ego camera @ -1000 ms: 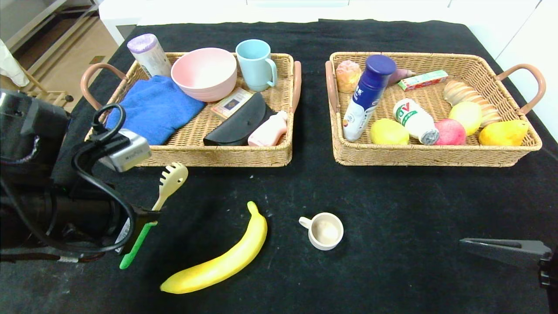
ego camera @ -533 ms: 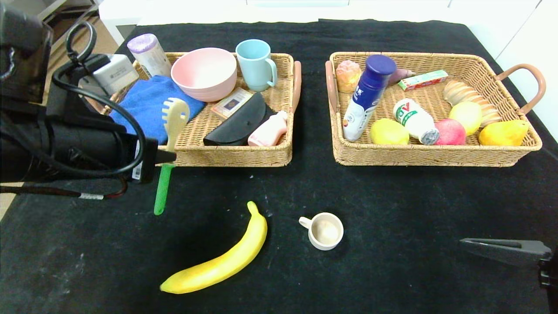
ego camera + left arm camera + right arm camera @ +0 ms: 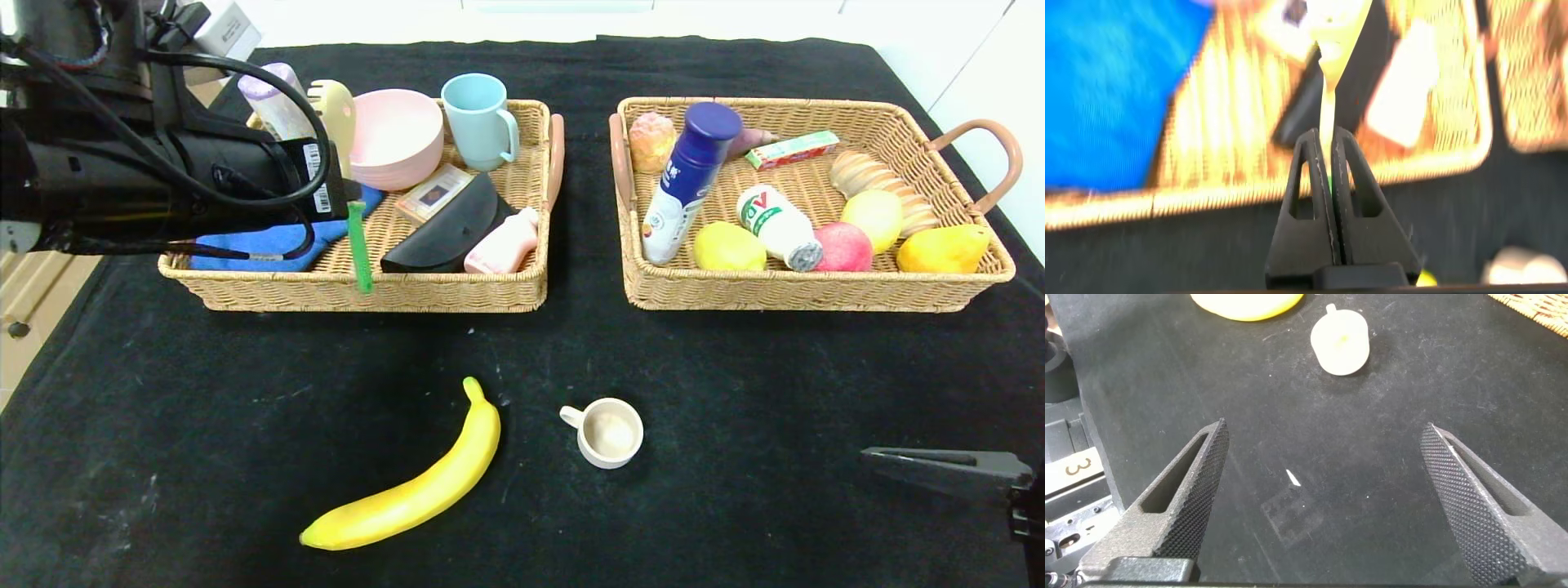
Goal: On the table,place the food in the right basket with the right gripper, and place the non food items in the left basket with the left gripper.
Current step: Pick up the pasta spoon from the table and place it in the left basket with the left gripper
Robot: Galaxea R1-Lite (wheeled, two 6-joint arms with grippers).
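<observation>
My left gripper (image 3: 346,193) is shut on a pasta spoon (image 3: 334,114) with a cream head and a green handle, held in the air over the left basket (image 3: 367,294). In the left wrist view the gripper (image 3: 1323,137) pinches the spoon (image 3: 1333,73) just above the basket's front rim. A yellow banana (image 3: 416,490) and a small cream cup (image 3: 608,433) lie on the black cloth near the front. My right gripper (image 3: 906,465) rests open at the lower right; its wrist view shows the gripper (image 3: 1323,433) empty, with the cup (image 3: 1341,345) ahead.
The left basket holds a blue cloth (image 3: 269,241), pink bowl (image 3: 396,135), blue mug (image 3: 480,118), black pouch (image 3: 449,224) and a pink bottle (image 3: 502,245). The right basket (image 3: 816,294) holds fruit, bottles and bread. A strip of black cloth separates the baskets.
My left arm has lifted the pasta spoon off the table and carried it back and up, from in front of the left basket to above it. The right arm has not moved.
</observation>
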